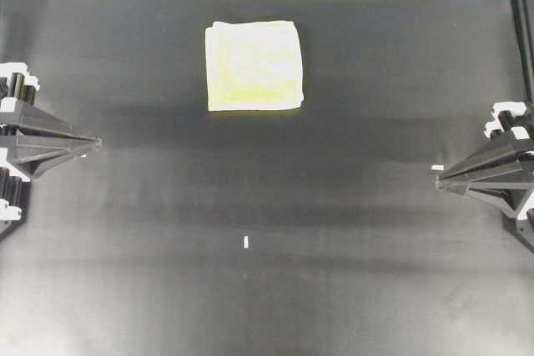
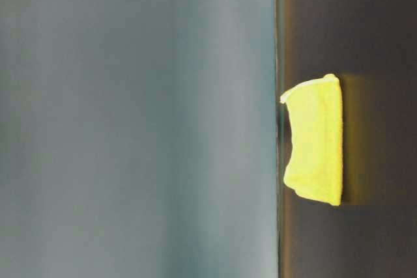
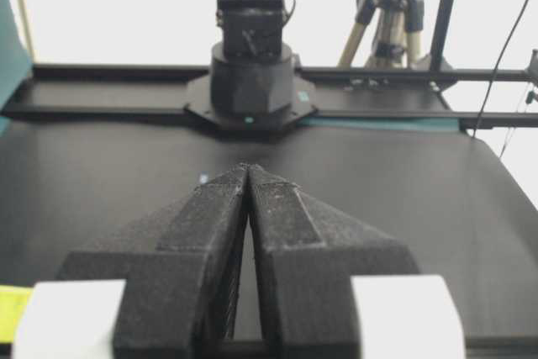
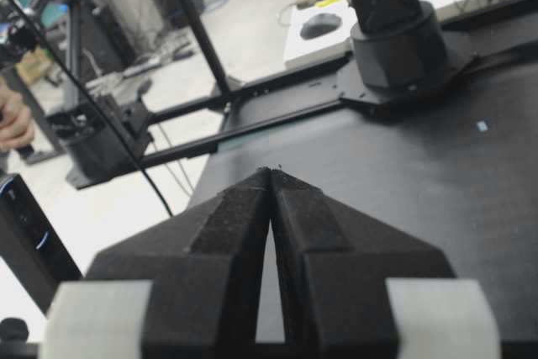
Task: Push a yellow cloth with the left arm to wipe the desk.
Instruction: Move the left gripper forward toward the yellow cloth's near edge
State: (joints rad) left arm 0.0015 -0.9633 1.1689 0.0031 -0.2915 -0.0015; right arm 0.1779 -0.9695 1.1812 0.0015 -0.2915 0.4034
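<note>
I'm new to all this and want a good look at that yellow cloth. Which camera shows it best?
The overhead exterior view: the whole folded yellow cloth lies flat on the black desk, all edges visible. The table-level view shows it only side-on. The left wrist view catches a yellow sliver at its lower left edge; the right wrist view shows none.

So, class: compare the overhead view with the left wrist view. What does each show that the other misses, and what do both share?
Only the overhead view shows the whole yellow cloth lying flat on the desk, the left gripper and right gripper at opposite edges, well away from the cloth, and a small white tape mark.

Only the left wrist view shows the opposite arm's base, a tripod behind it, and the left gripper's jaws shut together.

Both share the black desk, the left gripper and some yellow cloth; the wrist view catches only a sliver.
</note>
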